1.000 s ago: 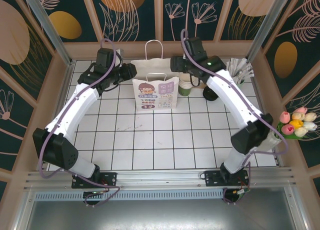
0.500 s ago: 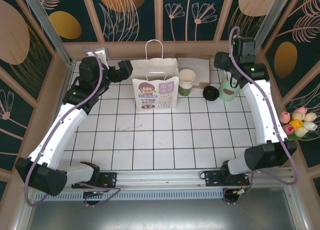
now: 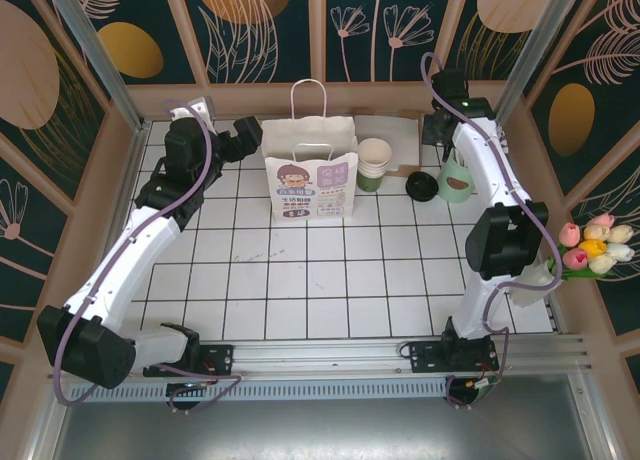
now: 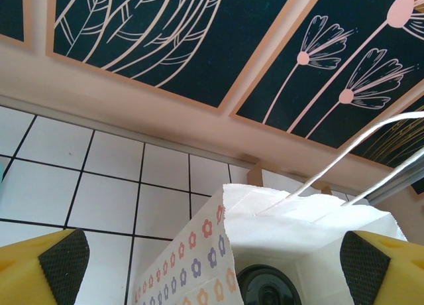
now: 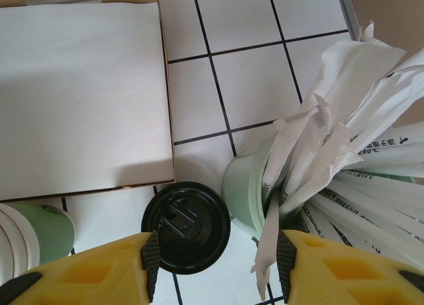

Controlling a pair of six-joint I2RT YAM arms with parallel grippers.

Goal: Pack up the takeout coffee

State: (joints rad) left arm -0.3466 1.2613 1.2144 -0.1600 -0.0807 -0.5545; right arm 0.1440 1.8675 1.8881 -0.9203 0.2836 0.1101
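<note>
In bag [image 4: 291, 219], takeout coffee [image 4: 268, 288] (lid only), cropped

White tiled table [image 3: 300, 280]: paper bag [image 3: 311, 180], cup stack [image 3: 374, 162], loose black lid [image 3: 421, 186], mint holder [image 3: 456, 183], flat sheets [image 3: 403, 140].

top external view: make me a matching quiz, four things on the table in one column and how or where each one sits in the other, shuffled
Column A
1. paper bag
2. cup stack
3. loose black lid
4. mint cup

Column B
a. stuffed with paper-wrapped sticks
b. lying flat between the cup stack and the mint cup
c. standing upright with its top open
d. lidless, just right of the paper bag

Pairs: 1-c, 2-d, 3-b, 4-a
</note>
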